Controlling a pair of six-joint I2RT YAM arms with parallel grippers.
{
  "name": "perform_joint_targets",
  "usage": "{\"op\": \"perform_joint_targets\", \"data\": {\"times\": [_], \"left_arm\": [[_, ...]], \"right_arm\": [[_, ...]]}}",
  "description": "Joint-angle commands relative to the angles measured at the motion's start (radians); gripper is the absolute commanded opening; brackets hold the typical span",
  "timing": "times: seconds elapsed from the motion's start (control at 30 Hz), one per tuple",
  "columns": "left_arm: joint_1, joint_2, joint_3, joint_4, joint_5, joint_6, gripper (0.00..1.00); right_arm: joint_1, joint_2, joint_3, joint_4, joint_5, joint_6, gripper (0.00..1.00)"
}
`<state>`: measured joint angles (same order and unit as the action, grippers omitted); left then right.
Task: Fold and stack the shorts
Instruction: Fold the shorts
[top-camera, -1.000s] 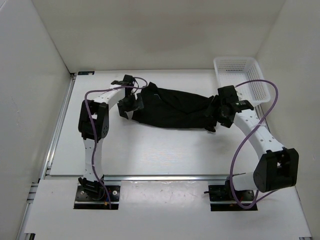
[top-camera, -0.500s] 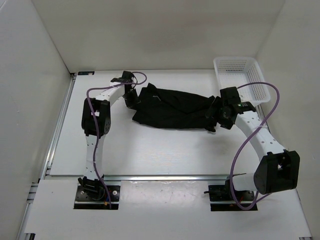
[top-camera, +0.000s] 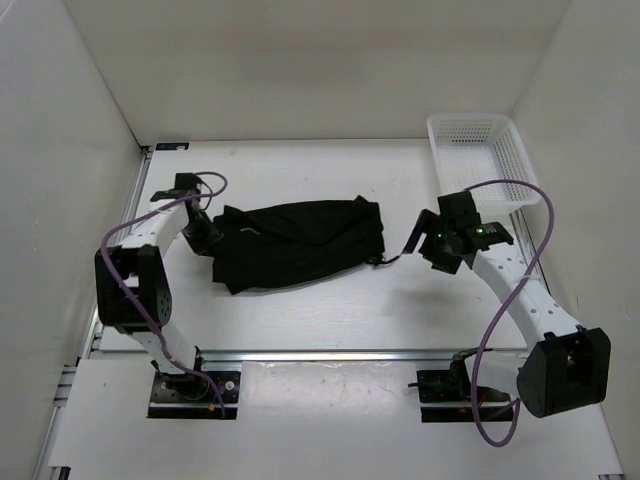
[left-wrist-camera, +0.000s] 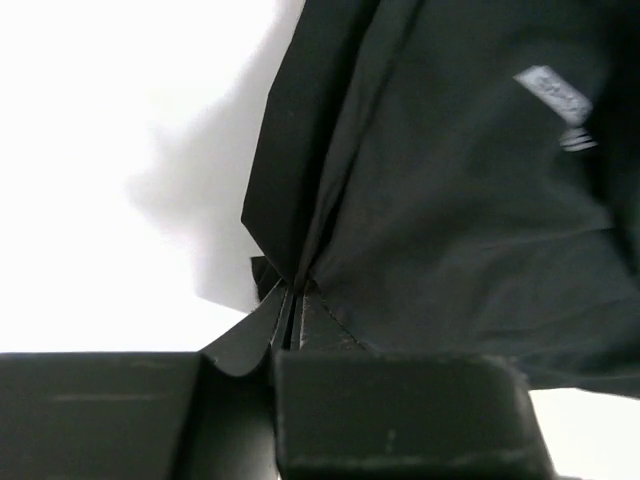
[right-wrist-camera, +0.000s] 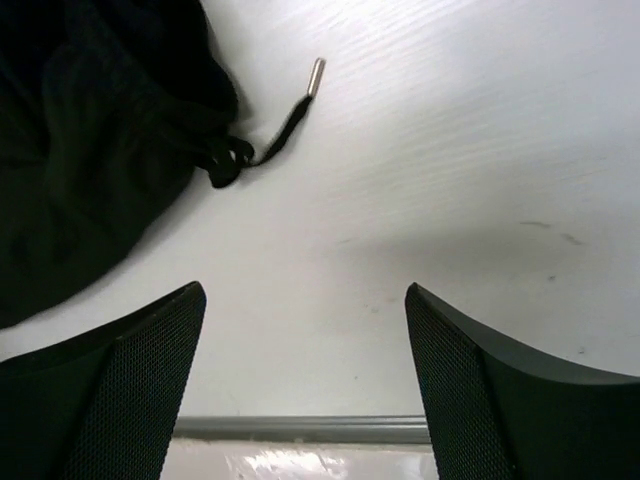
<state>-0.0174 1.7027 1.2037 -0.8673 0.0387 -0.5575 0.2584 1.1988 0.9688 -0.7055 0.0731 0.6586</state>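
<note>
The black shorts (top-camera: 295, 240) lie bunched across the middle of the table. My left gripper (top-camera: 210, 238) is at their left edge, shut on a pinch of the fabric. In the left wrist view the jaws (left-wrist-camera: 285, 305) are closed on a fold of the shorts (left-wrist-camera: 450, 200), which carry a small white label (left-wrist-camera: 555, 95). My right gripper (top-camera: 418, 238) hangs open to the right of the shorts, apart from them. In the right wrist view the right gripper (right-wrist-camera: 305, 292) has only bare table between its fingers. The shorts (right-wrist-camera: 90, 150) are at the upper left, with a drawstring (right-wrist-camera: 290, 115) trailing out.
A white perforated basket (top-camera: 480, 160) stands at the back right corner, behind the right arm. White walls close the table at the left, back and right. The table's metal front rail (right-wrist-camera: 300, 428) shows just below the right fingers.
The left gripper shut on the shorts' left edge and dragged them left and nearer. The shorts slid away from the right gripper, which stayed open and drew slightly nearer.
</note>
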Motion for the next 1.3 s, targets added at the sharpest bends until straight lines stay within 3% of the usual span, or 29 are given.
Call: {"op": "perform_joint_targets", "data": {"times": [0.0, 0.03, 0.07, 0.13, 0.17, 0.2, 0.3, 0.37, 0.4, 0.43, 0.47, 0.5, 0.53, 0.6, 0.63, 0.7, 0.8, 0.93, 1.03, 1.13, 1.17, 1.27], "left_arm": [[0.049, -0.071, -0.049, -0.004, -0.051, 0.03, 0.1], [0.06, -0.071, -0.049, -0.019, -0.051, 0.045, 0.22], [0.071, -0.061, -0.049, -0.028, -0.04, 0.045, 0.43], [0.071, -0.081, -0.036, -0.038, -0.055, 0.045, 1.0], [0.071, -0.096, -0.008, -0.038, -0.065, 0.045, 1.0], [0.071, -0.122, 0.012, -0.05, -0.083, 0.045, 1.0], [0.059, -0.124, 0.127, -0.076, -0.095, 0.059, 0.97], [0.028, -0.092, 0.231, -0.094, -0.095, 0.08, 0.8], [0.017, -0.042, 0.269, -0.095, -0.095, 0.097, 0.54], [-0.002, -0.011, 0.304, -0.11, -0.105, 0.106, 0.44], [-0.003, 0.02, 0.371, -0.119, -0.105, 0.125, 0.38], [-0.013, 0.076, 0.405, -0.146, -0.105, 0.137, 0.37], [-0.013, 0.103, 0.433, -0.147, -0.105, 0.149, 0.42], [-0.023, 0.174, 0.499, -0.17, -0.105, 0.171, 0.68], [-0.023, 0.201, 0.517, -0.17, -0.105, 0.182, 0.86], [-0.023, 0.254, 0.577, -0.196, -0.105, 0.194, 0.96], [-0.023, 0.343, 0.637, -0.216, -0.135, 0.218, 0.97], [-0.023, 0.438, 0.7, -0.236, -0.155, 0.237, 0.88], [-0.023, 0.472, 0.721, -0.236, -0.155, 0.237, 0.81], [-0.023, 0.512, 0.741, -0.236, -0.134, 0.237, 0.72], [-0.023, 0.531, 0.75, -0.245, -0.134, 0.237, 0.62], [-0.023, 0.545, 0.76, -0.254, -0.143, 0.237, 0.33]], "right_arm": [[0.083, -0.011, -0.03, 0.006, -0.101, -0.042, 0.84], [0.102, 0.01, -0.03, 0.017, -0.101, -0.042, 0.82], [0.126, 0.024, -0.012, 0.017, -0.101, -0.042, 0.81], [0.139, 0.089, 0.057, 0.017, -0.072, -0.074, 0.58], [0.139, 0.119, 0.089, 0.017, -0.072, -0.089, 0.48], [0.149, 0.151, 0.126, 0.017, -0.072, -0.109, 0.27], [0.186, 0.334, 0.295, -0.031, -0.052, -0.187, 0.1], [0.206, 0.418, 0.427, -0.06, -0.039, -0.247, 0.1], [0.22, 0.497, 0.471, -0.06, -0.039, -0.264, 0.13], [0.22, 0.543, 0.572, -0.101, -0.039, -0.302, 0.33], [0.22, 0.594, 0.64, -0.135, -0.053, -0.315, 0.45], [0.22, 0.687, 0.706, -0.164, -0.064, -0.327, 0.61], [0.229, 0.729, 0.823, -0.187, -0.093, -0.353, 0.67], [0.238, 0.836, 0.928, -0.236, -0.093, -0.381, 0.71], [0.239, 0.863, 1.008, -0.245, -0.075, -0.407, 0.71], [0.239, 0.933, 1.071, -0.256, -0.044, -0.439, 0.71], [0.239, 1.013, 1.162, -0.256, -0.033, -0.511, 0.72], [0.239, 1.088, 1.245, -0.256, -0.042, -0.579, 0.72], [0.239, 1.122, 1.266, -0.232, -0.137, -0.614, 0.71], [0.225, 1.131, 1.266, -0.181, -0.299, -0.626, 0.62], [0.214, 1.131, 1.242, -0.164, -0.385, -0.614, 0.49], [0.205, 1.131, 1.233, -0.14, -0.418, -0.605, 0.16]]}}
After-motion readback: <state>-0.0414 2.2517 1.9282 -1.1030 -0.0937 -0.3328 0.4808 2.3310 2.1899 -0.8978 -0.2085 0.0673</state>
